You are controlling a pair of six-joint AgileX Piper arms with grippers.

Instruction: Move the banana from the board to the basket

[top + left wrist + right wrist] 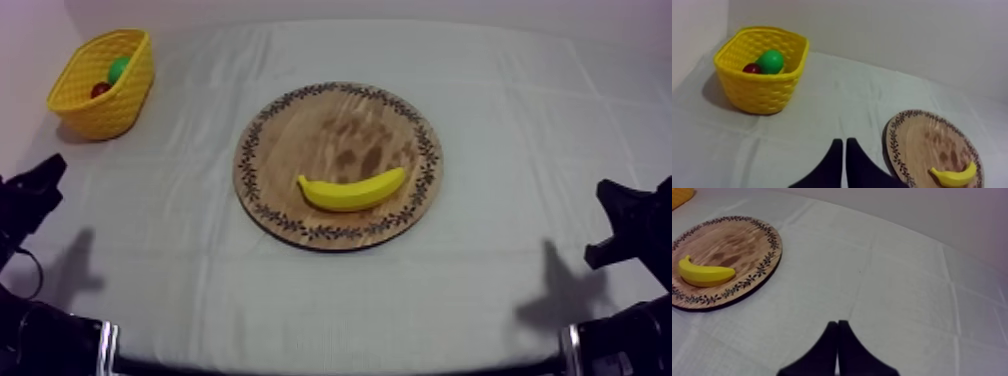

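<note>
Banana [352, 190] lies on the near part of the round wooden board [290, 130], inside its patterned rim, at the middle of the table [520, 120]. Open cloth runs wide round the board, out to both side edges. The yellow basket [100, 110] stands at the far left corner, well apart from the board, holding a green fruit [770, 61] and a small red fruit [751, 68]. Left gripper [844, 145] and right gripper [837, 325] sit low at their sides, each clenched on nothing, well apart from the banana.
</note>
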